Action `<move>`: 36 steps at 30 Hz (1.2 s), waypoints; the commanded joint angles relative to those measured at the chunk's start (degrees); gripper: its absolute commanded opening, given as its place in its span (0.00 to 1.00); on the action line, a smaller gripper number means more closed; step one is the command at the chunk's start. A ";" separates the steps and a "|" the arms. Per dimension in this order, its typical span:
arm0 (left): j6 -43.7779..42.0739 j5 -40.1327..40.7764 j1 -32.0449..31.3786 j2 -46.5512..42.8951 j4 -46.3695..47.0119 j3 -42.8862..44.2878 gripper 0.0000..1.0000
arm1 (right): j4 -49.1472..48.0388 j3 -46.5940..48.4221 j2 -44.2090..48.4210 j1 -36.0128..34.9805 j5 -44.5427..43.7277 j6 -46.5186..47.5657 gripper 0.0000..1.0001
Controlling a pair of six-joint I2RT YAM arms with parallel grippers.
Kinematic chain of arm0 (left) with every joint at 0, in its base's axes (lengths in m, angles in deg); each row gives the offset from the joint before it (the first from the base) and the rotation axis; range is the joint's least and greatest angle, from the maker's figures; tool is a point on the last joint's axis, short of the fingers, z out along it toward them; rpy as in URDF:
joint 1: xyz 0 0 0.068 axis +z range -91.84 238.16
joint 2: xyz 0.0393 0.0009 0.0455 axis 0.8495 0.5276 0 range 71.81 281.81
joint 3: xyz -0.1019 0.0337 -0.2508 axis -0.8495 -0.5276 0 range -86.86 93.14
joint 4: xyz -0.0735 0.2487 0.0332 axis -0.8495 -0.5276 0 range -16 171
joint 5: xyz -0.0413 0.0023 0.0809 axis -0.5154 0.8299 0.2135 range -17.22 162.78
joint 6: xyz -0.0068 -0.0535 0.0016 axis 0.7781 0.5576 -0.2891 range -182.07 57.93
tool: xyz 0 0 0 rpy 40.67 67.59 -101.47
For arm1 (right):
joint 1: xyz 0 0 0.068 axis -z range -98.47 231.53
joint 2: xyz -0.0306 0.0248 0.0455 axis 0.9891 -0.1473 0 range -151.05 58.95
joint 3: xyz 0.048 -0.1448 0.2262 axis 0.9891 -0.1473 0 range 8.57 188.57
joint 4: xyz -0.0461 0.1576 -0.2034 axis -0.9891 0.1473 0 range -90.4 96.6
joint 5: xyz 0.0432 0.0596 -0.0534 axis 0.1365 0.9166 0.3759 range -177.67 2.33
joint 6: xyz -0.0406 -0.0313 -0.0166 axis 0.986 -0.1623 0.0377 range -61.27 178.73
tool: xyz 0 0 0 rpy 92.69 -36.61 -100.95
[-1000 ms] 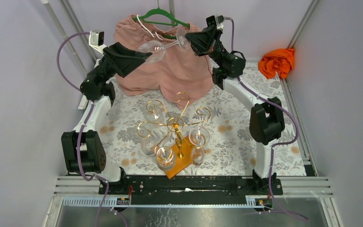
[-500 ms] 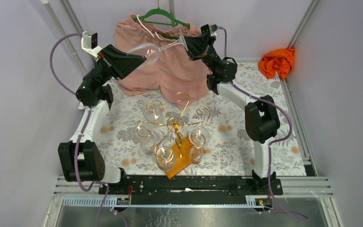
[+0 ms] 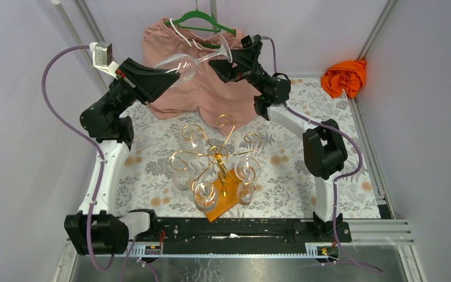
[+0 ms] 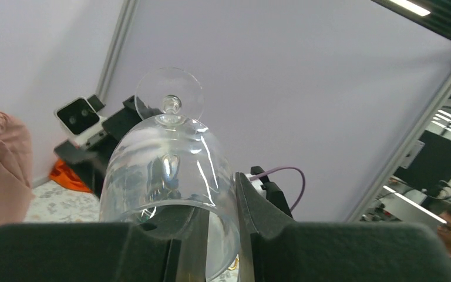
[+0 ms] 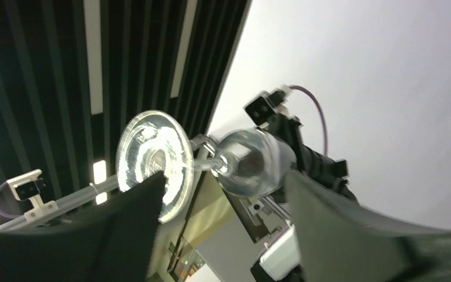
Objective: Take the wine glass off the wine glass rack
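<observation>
A clear wine glass (image 3: 183, 63) lies nearly level in the air above the back of the table, its foot toward the right. My left gripper (image 3: 170, 75) is shut on the wall of its bowl. The left wrist view shows one finger inside the bowl (image 4: 167, 170) and the other finger (image 4: 258, 205) outside it. My right gripper (image 3: 216, 63) stands open just below the stem. In the right wrist view its fingertips are wide apart, with the glass foot (image 5: 152, 155) and stem beyond them. The gold wine glass rack (image 3: 217, 154) stands mid-table on its wooden base (image 3: 226, 202).
Several more glasses (image 3: 248, 169) hang upside down from the rack's arms. A pink garment (image 3: 217, 88) hangs on a green hanger (image 3: 202, 20) at the back. An orange cloth (image 3: 343, 76) lies at the back right. A floral cloth (image 3: 293, 176) covers the table.
My left gripper closed on the bowl's rim. The right gripper has now let go of the foot and opened. Both arms and the glass shifted left.
</observation>
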 commanded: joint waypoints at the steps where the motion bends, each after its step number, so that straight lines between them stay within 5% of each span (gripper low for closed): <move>1: -11.90 2.67 -0.03 -3.57 -14.25 3.92 0.00 | -8.07 -0.62 3.25 -1.84 5.56 -4.82 0.87; 5: -18.36 3.46 0.79 -3.77 -29.86 9.99 0.00 | -8.25 -4.42 3.95 -1.59 5.19 -5.07 0.93; 9: -34.47 8.20 1.07 -1.96 -56.59 22.96 0.00 | -8.26 -13.14 7.39 0.45 6.06 -2.74 0.94; 15: -51.88 21.11 1.26 5.07 -93.40 45.80 0.00 | -6.71 -24.27 13.81 6.71 9.26 -0.92 0.95; 20: -60.32 37.35 1.26 13.32 -117.92 61.14 0.00 | 6.28 -27.22 21.08 11.77 16.29 7.13 0.95; 27: -62.49 58.20 1.30 19.84 -131.52 59.51 0.00 | 46.42 -20.26 31.07 15.29 22.47 32.95 0.96; 31: -62.66 56.40 1.38 21.05 -130.48 51.82 0.00 | 69.10 -13.87 34.13 15.89 20.68 48.17 0.97; 36: -63.88 52.97 1.41 25.43 -130.00 47.00 0.00 | 75.23 -12.05 34.97 16.46 20.17 51.05 0.98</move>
